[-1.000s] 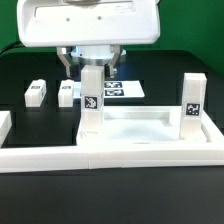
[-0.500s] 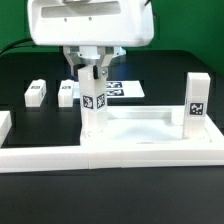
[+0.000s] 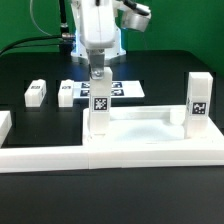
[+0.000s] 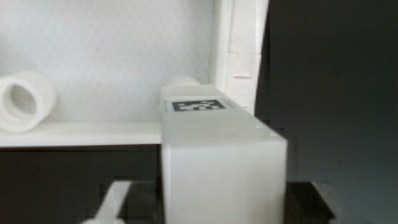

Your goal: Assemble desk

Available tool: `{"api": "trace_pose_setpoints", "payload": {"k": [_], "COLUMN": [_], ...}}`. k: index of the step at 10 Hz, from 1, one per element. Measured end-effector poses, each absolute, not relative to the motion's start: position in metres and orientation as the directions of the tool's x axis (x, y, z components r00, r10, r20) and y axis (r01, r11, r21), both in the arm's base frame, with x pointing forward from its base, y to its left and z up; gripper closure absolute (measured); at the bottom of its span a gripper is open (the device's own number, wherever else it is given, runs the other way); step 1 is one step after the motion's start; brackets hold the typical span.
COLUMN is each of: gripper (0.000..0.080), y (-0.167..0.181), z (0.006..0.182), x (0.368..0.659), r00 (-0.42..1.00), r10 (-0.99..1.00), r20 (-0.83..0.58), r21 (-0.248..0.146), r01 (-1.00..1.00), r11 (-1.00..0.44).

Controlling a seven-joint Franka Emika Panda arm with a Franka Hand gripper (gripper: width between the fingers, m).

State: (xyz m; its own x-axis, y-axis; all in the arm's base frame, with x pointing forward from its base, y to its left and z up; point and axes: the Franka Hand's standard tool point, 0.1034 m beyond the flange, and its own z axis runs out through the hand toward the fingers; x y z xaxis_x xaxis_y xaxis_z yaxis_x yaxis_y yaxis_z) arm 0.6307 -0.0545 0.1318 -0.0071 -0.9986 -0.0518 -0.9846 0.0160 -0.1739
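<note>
The desk's white tabletop (image 3: 140,128) lies rim up, behind the long front rail. One leg block (image 3: 99,108) stands upright at its corner on the exterior view's left, its tag facing the camera. My gripper (image 3: 98,74) comes down from above and is shut on this leg's top. In the wrist view the same leg (image 4: 217,150) fills the space between my fingers (image 4: 121,198), with the tabletop's floor (image 4: 107,50) beyond it. A second leg (image 3: 197,105) stands at the right corner. Two loose legs (image 3: 36,93) (image 3: 67,93) lie behind on the left.
The marker board (image 3: 128,88) lies flat behind the tabletop. A long white border rail (image 3: 110,157) runs along the front, with a short white piece (image 3: 4,125) at the exterior view's far left. A round socket (image 4: 22,100) shows on the tabletop's floor.
My hand has turned about the upright leg, swinging its camera to the right in the exterior view. The leg's tag has turned from facing right to facing the camera.
</note>
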Motion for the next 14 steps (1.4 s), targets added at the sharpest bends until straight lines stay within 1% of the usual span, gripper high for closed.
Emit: {"api": "trace_pose_setpoints", "payload": {"k": [1,2,4,5,6,7,9,11,12,13,14], "gripper": [0.0505,0.0505,0.0230,0.0230,0.0175,0.0155,0.0151,0.0150,0.0150,0.0150,0.0150], "y": [-0.0537,-0.0535,-0.0533,-0.0534,-0.0538,-0.0549,-0.0553,-0.0560,-0.0551,-0.0510,-0.0490], "z": [0.1318,0.1316,0.1301,0.1297,0.1287,0.1260,0.1236,0.1231,0.1234,0.1258,0.1277], "x": [0.6307,0.6307,0.6303,0.6302,0.6295,0.6268,0.6245,0.6243,0.6242,0.6257,0.6274], "r00": [-0.048,-0.042,-0.019,0.016,0.216,0.355,0.449,0.586,0.674,0.799,0.875], "r10": [-0.997,-0.997,-0.998,-0.999,-0.976,-0.935,-0.893,-0.807,-0.734,-0.595,-0.476], "r20": [-0.059,-0.058,-0.053,-0.045,-0.007,0.019,0.041,0.068,0.082,0.089,0.092], "r21": [-0.171,-0.171,-0.171,-0.171,-0.175,-0.173,-0.169,-0.159,-0.143,-0.117,-0.106], "r01": [-0.984,-0.984,-0.985,-0.985,-0.962,-0.920,-0.878,-0.793,-0.721,-0.585,-0.466], "r11": [0.057,0.051,0.028,-0.008,-0.211,-0.352,-0.449,-0.589,-0.678,-0.803,-0.878]}}
